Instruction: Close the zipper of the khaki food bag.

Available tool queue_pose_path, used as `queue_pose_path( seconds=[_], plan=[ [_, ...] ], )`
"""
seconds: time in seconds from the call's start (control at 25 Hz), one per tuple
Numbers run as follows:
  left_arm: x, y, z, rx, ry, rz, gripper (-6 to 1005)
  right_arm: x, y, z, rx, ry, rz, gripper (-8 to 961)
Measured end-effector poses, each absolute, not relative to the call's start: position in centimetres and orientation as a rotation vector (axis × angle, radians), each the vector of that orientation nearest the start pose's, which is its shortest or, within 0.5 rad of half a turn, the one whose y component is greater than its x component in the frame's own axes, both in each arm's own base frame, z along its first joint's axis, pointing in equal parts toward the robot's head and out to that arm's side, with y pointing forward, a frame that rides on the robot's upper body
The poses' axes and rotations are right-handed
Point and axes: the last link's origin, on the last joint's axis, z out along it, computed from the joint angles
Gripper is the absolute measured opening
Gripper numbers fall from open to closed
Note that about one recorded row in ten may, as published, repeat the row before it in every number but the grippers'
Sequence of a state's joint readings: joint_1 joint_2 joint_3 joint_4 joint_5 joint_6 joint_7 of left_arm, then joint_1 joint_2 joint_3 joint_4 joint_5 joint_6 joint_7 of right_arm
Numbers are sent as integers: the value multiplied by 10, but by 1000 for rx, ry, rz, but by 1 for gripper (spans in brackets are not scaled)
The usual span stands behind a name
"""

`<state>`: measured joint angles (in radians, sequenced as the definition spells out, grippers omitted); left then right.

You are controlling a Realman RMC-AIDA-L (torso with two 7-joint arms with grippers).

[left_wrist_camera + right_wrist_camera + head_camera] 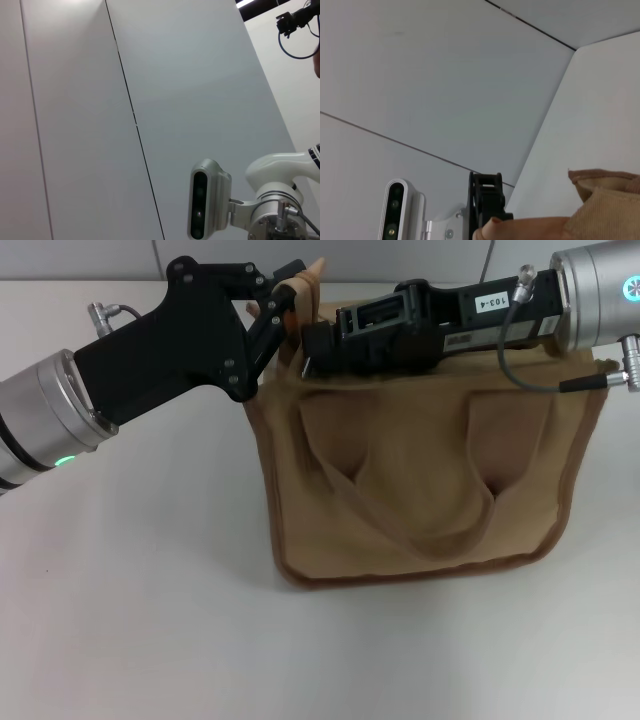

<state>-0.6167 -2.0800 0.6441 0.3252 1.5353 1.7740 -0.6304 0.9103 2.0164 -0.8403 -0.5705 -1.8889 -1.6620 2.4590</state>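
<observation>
The khaki food bag [420, 490] stands in the middle of the white bench [130, 610], its broad front face toward the robot and one looped handle hanging down that face. It is soft canvas with darker piping along its edges, so it looks light and floppy: the walls will likely sag and fold under a pull, and the top edge needs to be held taut at one end while the slider is drawn along it. The left end effector [290, 302] reaches in from the robot's left and is pinched on a fold of tan fabric at the bag's top left corner, which seems a sound place to anchor it. The right end effector [312, 348] lies along the top of the bag from the robot's right, its tip just beside the left one; whether its fingers are apart or together cannot be told. The zipper runs along that top edge under the right arm, and its slider cannot be made out; being small smooth metal, it would probably slip unless gripped squarely by the tab. A white label on the right arm reads "103-4" [493, 300].
</observation>
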Motion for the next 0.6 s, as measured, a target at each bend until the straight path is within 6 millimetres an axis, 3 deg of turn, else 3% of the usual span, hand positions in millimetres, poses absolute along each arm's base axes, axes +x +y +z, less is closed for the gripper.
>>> queue_pose_path(
  seconds=[0.08, 0.6],
  plan=[
    [-202, 327, 2, -2314, 192, -1287, 60, 120, 386, -2, -2818, 1774, 774, 470],
    [-201, 328, 3, -2294, 181, -1303, 63, 118, 385, -8, -2821, 1761, 777, 405]
  ],
)
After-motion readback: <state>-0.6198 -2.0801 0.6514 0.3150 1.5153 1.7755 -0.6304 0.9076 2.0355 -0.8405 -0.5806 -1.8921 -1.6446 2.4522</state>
